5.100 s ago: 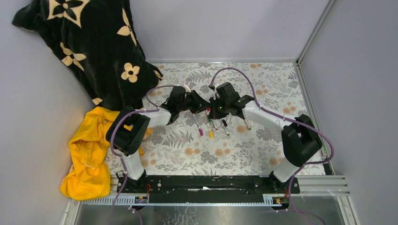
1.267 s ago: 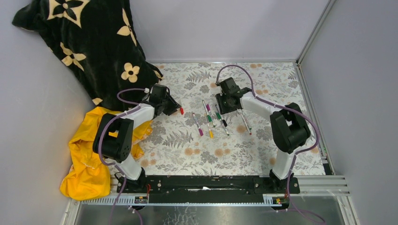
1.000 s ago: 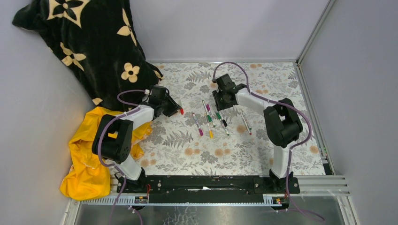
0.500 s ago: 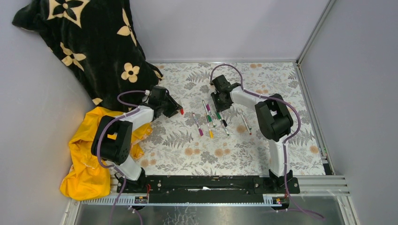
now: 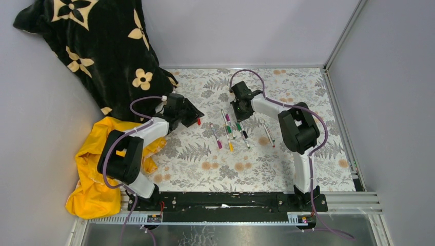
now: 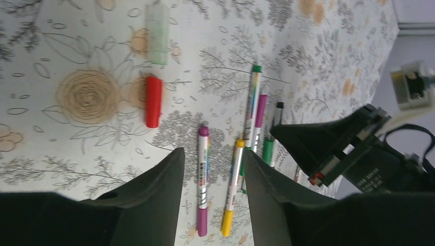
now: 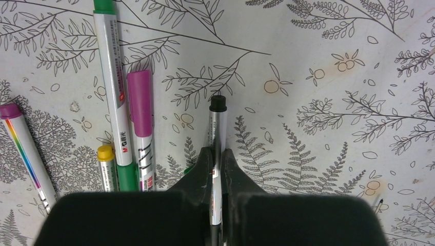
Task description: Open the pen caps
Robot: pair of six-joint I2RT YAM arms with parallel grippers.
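Observation:
Several pens [image 5: 228,130] lie side by side mid-table. A loose red cap [image 6: 153,101] lies left of them, also seen from above [image 5: 198,122], with a pale green cap [image 6: 157,34] beyond it. My left gripper [image 6: 211,154] is open and empty, above the magenta pen [image 6: 203,179] and yellow pen [image 6: 232,187]; from above it [image 5: 194,117] sits just beside the red cap. My right gripper [image 7: 217,156] is shut on the barrel of a black-ended pen [image 7: 217,120] lying on the table, at the far end of the row [image 5: 237,115].
Two more pens lie apart to the right. A black flowered cloth [image 5: 102,51] and a yellow cloth [image 5: 97,169] lie at the left. Grey walls close in the back and the right.
The two grippers, which held one pen between them mid-table, have parted. The red cap now lies by the left gripper. The right gripper has moved left and back onto the black-ended pen.

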